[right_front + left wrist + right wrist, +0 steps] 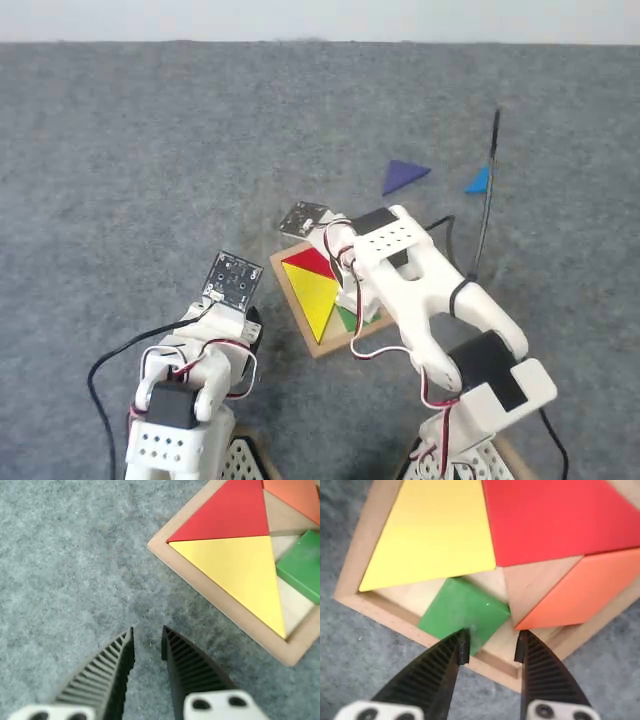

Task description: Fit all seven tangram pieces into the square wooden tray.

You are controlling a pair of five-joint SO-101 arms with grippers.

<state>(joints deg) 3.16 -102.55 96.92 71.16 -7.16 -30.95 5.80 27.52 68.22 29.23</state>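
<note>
The square wooden tray (292,305) lies in the middle of the grey carpet. In it sit a yellow triangle (432,530), a red triangle (555,515), an orange parallelogram (580,592) and a green square (462,612). The green square lies askew against the tray's rim (395,619), with bare wood around it. My right gripper (491,647) hangs open just above that rim, one fingertip over the green square's corner. My left gripper (147,635) is slightly open over bare carpet, a little short of the tray's corner (210,587). A purple triangle (404,175) and a blue triangle (479,181) lie on the carpet beyond the tray.
A thin black cable (490,190) runs past the blue triangle toward the right arm (395,250). The left arm (200,380) stands at the front left. Open carpet stretches to the left and at the back.
</note>
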